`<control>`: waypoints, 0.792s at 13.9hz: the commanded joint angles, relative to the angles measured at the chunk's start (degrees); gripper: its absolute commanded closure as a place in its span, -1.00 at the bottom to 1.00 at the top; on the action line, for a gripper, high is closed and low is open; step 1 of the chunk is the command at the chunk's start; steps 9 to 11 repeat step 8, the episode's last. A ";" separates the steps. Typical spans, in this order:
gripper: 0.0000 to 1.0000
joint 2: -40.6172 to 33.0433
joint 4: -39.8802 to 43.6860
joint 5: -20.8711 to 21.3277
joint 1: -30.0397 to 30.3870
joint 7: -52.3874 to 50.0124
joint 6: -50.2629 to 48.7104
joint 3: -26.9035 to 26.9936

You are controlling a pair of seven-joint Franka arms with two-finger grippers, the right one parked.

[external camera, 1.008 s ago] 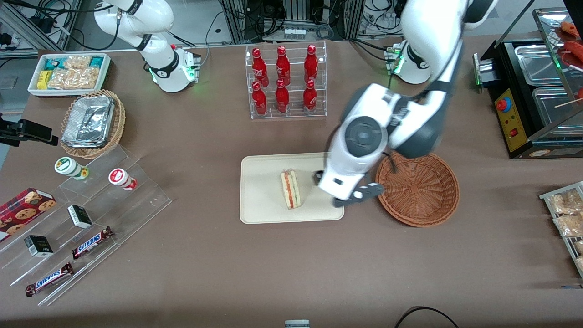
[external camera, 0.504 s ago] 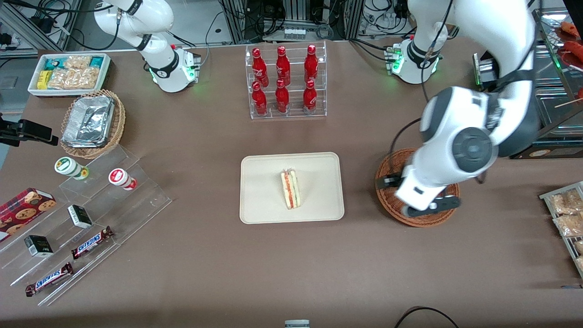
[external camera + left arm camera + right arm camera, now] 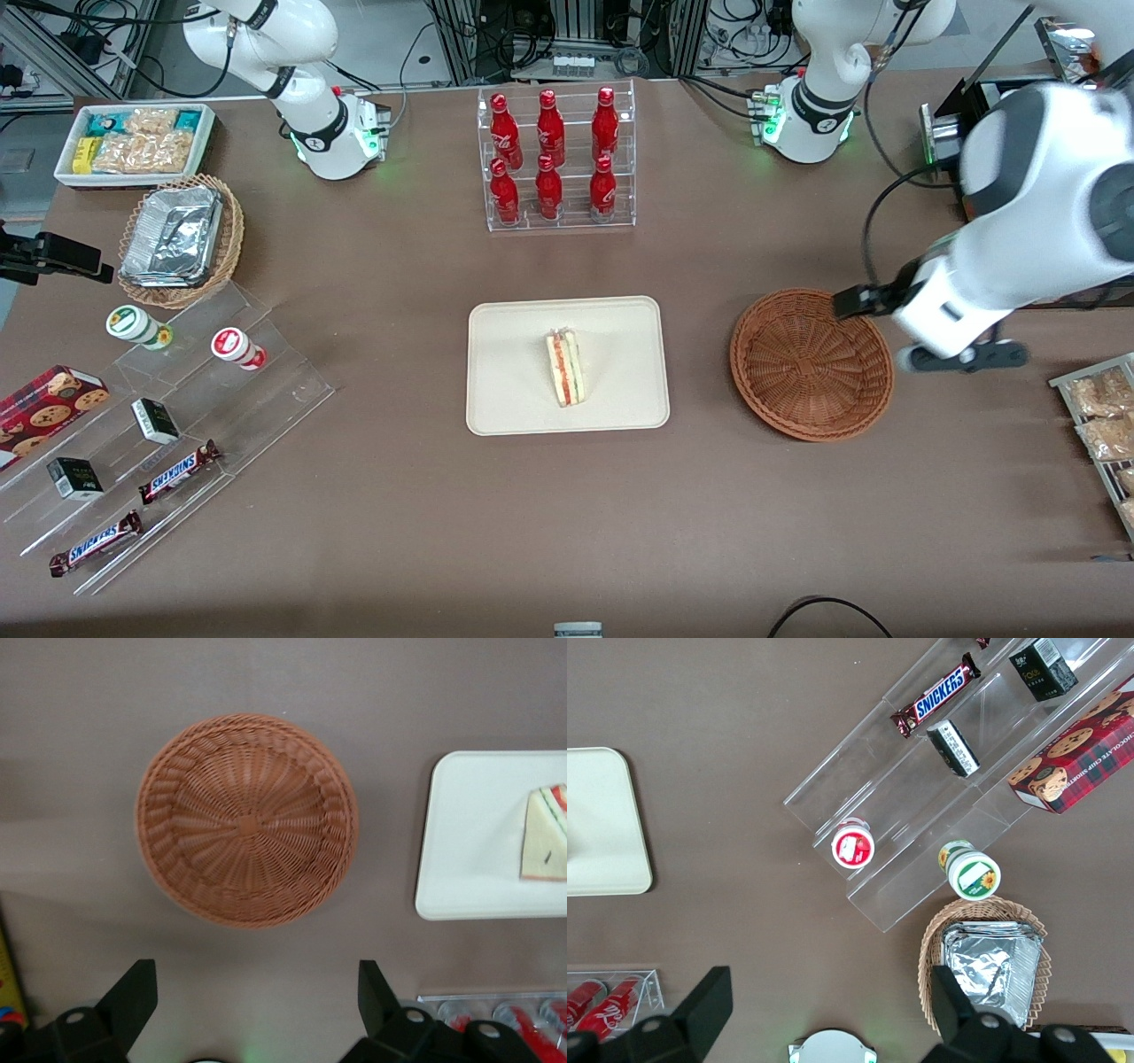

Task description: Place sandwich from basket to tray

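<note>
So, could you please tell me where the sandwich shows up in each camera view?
Front view: the sandwich lies on the tray, beside the basket.
Left wrist view: its wedge end shows on the tray; gripper open.
Right wrist view: not in it.
Shared landmark: the tray.

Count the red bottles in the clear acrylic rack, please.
6, in two tiers of the clear acrylic rack: three red bottles on the upper tier, three on the lower. None seems hidden. The open gripper hovers beside the round reddish-brown wicker basket.

1 sandwich (image 3: 565,368), 1 tray (image 3: 505,354), 1 basket (image 3: 811,363), 6 red bottles (image 3: 553,159), 2 grippers (image 3: 921,330).
</note>
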 commanded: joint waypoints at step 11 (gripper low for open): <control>-1.00 -9.52 -1.75 5.40 8.32 7.23 -4.43 -4.51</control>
